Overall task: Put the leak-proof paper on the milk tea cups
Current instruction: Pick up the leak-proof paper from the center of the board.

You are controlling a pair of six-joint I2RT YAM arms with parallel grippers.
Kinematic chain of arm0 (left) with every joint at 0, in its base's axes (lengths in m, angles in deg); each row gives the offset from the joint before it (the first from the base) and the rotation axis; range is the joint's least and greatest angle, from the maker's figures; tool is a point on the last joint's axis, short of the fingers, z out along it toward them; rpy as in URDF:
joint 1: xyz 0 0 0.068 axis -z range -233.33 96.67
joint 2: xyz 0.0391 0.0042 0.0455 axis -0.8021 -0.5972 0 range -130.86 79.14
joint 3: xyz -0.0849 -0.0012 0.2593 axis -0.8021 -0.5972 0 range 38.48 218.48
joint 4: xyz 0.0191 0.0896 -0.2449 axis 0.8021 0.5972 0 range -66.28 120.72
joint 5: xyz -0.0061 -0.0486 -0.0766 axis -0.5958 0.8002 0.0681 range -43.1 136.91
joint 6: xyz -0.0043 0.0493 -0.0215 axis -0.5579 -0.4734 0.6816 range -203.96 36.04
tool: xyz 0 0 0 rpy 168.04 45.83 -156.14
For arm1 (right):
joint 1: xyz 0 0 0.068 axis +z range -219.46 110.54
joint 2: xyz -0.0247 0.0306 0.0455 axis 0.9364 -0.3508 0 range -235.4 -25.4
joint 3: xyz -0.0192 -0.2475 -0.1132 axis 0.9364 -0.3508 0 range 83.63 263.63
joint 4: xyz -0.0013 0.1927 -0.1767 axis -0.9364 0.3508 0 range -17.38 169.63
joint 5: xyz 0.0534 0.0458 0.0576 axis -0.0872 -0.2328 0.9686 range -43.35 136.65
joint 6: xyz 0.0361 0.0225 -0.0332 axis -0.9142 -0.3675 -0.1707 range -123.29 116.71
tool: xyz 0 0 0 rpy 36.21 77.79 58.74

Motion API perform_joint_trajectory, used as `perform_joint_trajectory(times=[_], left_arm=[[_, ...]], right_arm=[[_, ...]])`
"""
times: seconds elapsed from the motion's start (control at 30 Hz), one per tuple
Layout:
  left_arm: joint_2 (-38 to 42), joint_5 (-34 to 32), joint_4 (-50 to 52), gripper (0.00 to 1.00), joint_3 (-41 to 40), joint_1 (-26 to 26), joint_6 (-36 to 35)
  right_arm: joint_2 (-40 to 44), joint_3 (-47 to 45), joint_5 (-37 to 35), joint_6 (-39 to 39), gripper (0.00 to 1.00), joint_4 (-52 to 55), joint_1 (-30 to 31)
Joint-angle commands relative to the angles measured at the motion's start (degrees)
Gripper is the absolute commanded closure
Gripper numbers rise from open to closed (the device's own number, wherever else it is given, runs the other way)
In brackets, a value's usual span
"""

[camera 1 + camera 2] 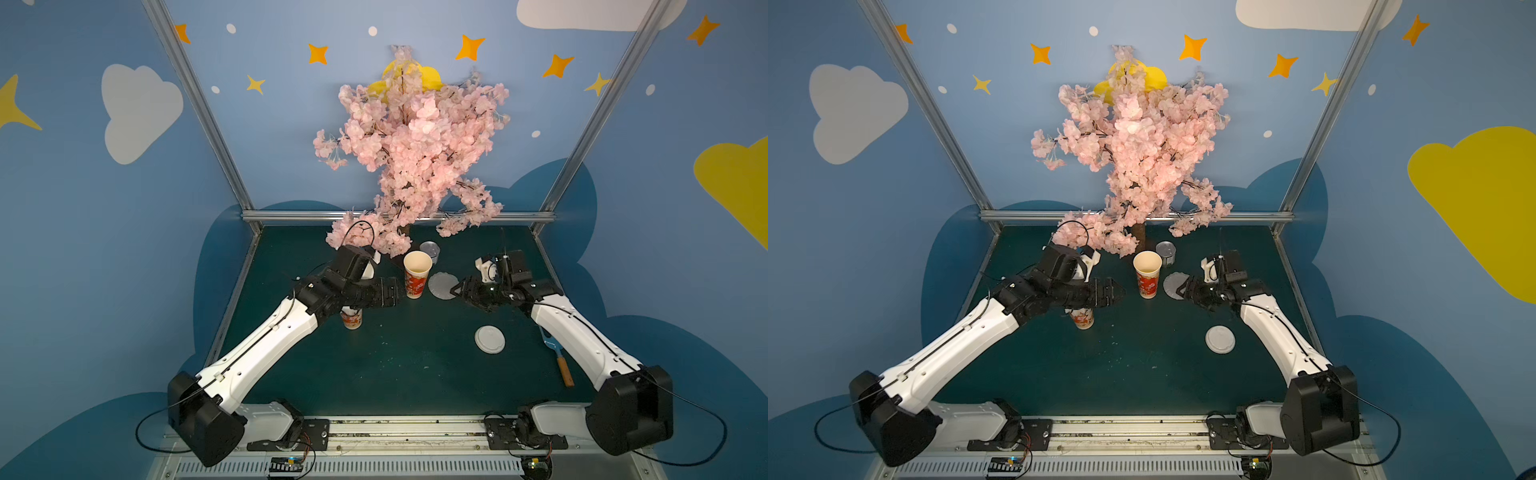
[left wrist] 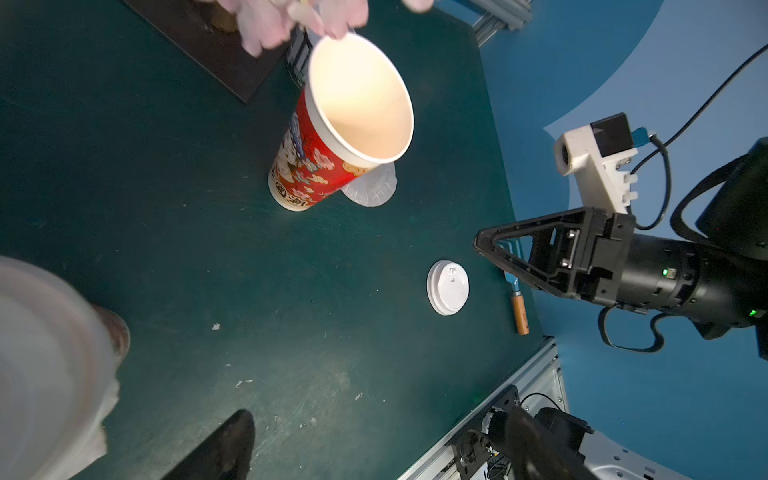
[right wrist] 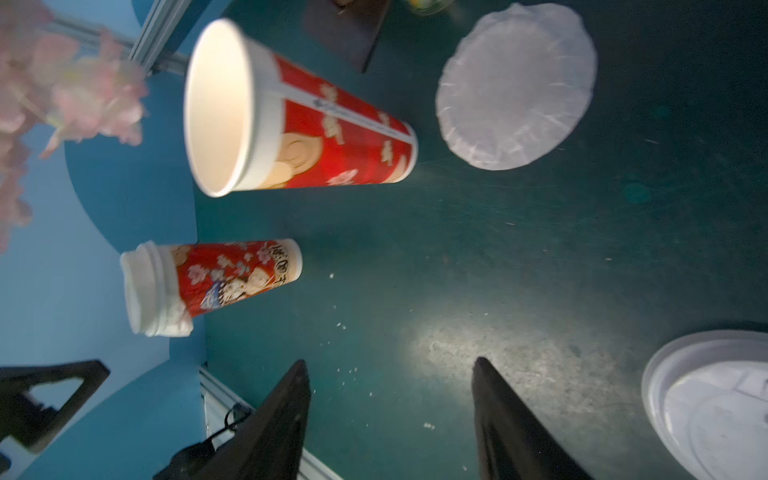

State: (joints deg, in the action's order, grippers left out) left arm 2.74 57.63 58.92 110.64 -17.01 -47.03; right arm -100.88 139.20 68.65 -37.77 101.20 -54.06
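With the right gripper (image 3: 390,365) open and empty, we should pinch only the crinkled rim of the leak-proof paper (image 3: 515,87), which lies flat at the upper right of the right wrist view, just beside the open milk tea cup (image 3: 299,124).

white lid (image 1: 490,339): flat on table (image 1: 395,374) | wooden-handled scraper (image 1: 566,372): near right edge | blossom tree (image 1: 415,153): rear centre | small cup (image 1: 430,250): beside tree

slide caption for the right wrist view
Open right gripper over the table; ahead, one bare cup, one lidded cup, a loose paper and a lid.
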Motion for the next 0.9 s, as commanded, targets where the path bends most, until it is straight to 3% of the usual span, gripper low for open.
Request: perform_joint_trajectory(times=[0.0, 0.1, 0.2, 0.33, 0.87], left_arm=[[-2.23, -2.26, -2.41, 0.06, 1.64, 1.71, 0.67], [-3.82, -2.76, -2.5, 0.06, 2.83, 2.36, -0.11], [-5.13, -3.16, -2.46, 0.06, 4.04, 2.48, -0.6], [-6.69, -3.75, -1.16, 0.06, 5.68, 2.78, -1.45], [-7.24, -3.69, -1.31, 0.05, 3.35, 3.41, 0.03]], right_arm=[[-0.03, -3.84, -2.34, -2.08, 0.42, -9.35, -3.02], [-5.26, -4.11, -1.6, -5.24, 0.46, -12.28, -5.65], [-14.21, 0.02, 5.38, -1.38, 0.5, -12.42, -8.29], [-24.74, 5.94, 7.05, -0.82, 0.52, -13.73, -8.82], [-52.04, 39.29, 6.75, 5.59, 0.41, -2.17, -9.03]])
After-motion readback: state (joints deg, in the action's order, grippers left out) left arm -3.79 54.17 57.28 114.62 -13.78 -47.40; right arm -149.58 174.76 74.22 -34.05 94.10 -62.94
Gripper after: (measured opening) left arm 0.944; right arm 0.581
